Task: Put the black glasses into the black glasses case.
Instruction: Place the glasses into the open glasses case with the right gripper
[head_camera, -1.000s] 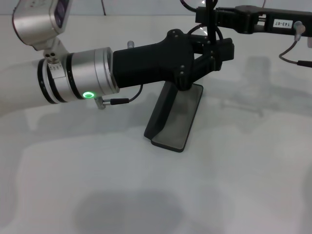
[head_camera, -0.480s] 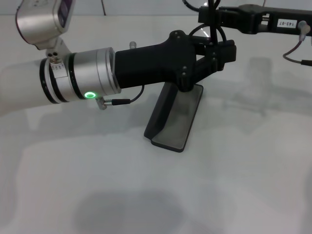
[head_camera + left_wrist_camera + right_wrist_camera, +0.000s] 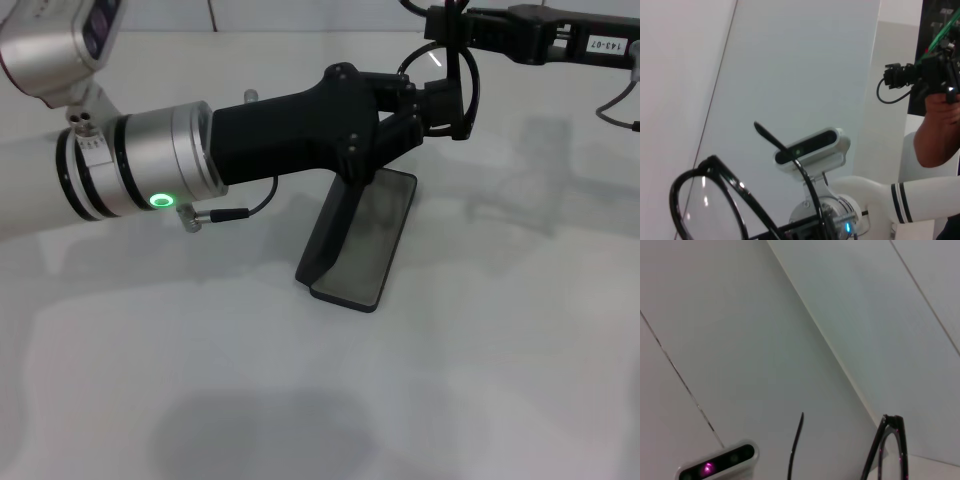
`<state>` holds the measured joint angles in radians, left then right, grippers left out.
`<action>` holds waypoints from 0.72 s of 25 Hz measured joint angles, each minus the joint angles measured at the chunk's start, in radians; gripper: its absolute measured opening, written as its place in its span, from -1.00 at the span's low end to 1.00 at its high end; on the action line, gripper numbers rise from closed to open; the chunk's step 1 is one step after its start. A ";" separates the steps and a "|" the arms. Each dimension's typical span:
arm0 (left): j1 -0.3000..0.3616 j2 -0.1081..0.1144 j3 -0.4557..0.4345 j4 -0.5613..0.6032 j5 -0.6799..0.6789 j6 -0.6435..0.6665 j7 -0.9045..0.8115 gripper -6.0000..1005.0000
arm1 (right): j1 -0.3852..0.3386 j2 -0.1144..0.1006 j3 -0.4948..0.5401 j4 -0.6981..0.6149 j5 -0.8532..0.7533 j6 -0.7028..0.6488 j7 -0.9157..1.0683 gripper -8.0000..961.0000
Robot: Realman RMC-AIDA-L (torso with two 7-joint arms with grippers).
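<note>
From my head camera, the black glasses case (image 3: 358, 245) lies open on the white table (image 3: 480, 380) at centre frame, lid propped up on its left side, grey lining bare. My left gripper (image 3: 440, 100) reaches in from the left above the case's far end; my right gripper (image 3: 450, 30) enters from the upper right. The black glasses (image 3: 452, 60) hang in the air between them at top centre, clear of the case. I think both sets of fingers are on the frame, but I cannot tell either grip for certain.
</note>
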<state>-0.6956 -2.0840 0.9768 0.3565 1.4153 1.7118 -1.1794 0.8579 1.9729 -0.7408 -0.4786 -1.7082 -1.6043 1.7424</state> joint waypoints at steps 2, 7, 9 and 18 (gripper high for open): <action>0.000 -0.001 0.002 -0.003 0.002 -0.005 0.000 -0.77 | 0.001 0.001 0.000 0.000 0.000 -0.002 0.000 -0.77; 0.001 -0.004 0.005 -0.008 0.005 -0.006 0.000 -0.76 | 0.004 0.006 -0.002 0.000 0.001 -0.021 0.000 -0.77; 0.001 -0.004 0.005 -0.008 0.006 -0.006 0.000 -0.76 | 0.004 0.006 -0.007 0.000 0.001 -0.026 0.000 -0.77; -0.002 -0.007 0.006 -0.010 0.007 -0.006 -0.012 -0.75 | 0.006 0.006 -0.011 0.001 0.001 -0.081 -0.033 -0.77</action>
<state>-0.6977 -2.0906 0.9832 0.3466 1.4221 1.7058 -1.1916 0.8641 1.9794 -0.7516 -0.4781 -1.7072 -1.6853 1.7091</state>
